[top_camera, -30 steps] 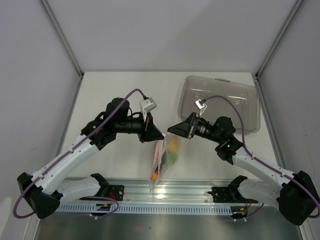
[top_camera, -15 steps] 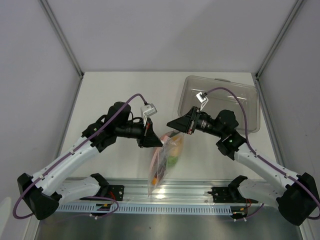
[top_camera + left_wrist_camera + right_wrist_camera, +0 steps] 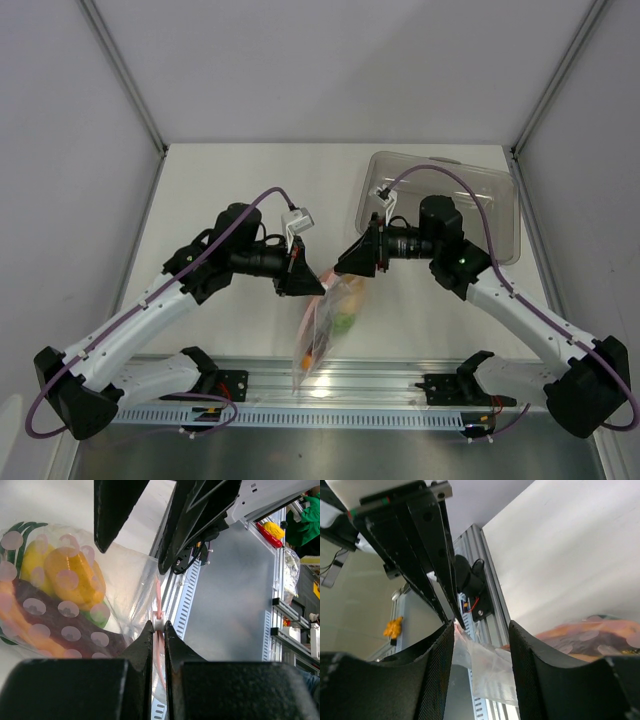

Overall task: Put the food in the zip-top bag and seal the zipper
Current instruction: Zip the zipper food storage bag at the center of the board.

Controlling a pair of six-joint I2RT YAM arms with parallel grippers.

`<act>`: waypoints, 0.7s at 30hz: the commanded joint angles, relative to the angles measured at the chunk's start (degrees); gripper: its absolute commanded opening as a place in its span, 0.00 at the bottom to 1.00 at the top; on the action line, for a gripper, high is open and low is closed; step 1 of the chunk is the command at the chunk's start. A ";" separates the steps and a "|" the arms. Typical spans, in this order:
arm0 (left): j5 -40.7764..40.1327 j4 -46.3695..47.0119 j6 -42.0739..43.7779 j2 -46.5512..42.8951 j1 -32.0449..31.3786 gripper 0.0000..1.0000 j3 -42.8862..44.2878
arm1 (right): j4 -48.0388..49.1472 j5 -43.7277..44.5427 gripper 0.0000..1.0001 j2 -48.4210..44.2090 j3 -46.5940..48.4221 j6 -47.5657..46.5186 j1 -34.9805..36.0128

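The zip-top bag (image 3: pixel 318 335) hangs in the air between the two arms, over the table's near edge. The food (image 3: pixel 345 300) is inside it: a yellow fruit (image 3: pixel 75 575), a reddish-brown slice (image 3: pixel 55 635) and a bit of green (image 3: pixel 97 617). My left gripper (image 3: pixel 310 283) is shut on the pink zipper (image 3: pixel 158 600), pinching its white slider between the fingertips (image 3: pixel 148 632). My right gripper (image 3: pixel 350 262) is open, its jaws standing either side of a clear corner of the bag (image 3: pixel 490 672) with the plastic reaching across between its pads.
A rigid clear tray (image 3: pixel 480 205) lies at the back right of the table. An aluminium rail (image 3: pixel 330 385) with the arm bases runs along the near edge, just under the hanging bag. White walls close in both sides.
My right gripper has opened and let go of the bag's mouth, and its wrist has turned. The bag now hangs from the left gripper alone, slightly lower.
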 commanded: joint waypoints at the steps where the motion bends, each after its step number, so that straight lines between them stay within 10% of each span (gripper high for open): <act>1: 1.80 0.36 0.22 -0.78 -0.25 0.01 2.05 | 2.26 -7.30 0.50 0.66 -0.85 -2.99 -0.20; 21: 2.15 0.45 0.13 -0.69 -0.24 0.01 1.62 | 10.10 -11.80 0.40 4.17 -2.00 -1.05 2.17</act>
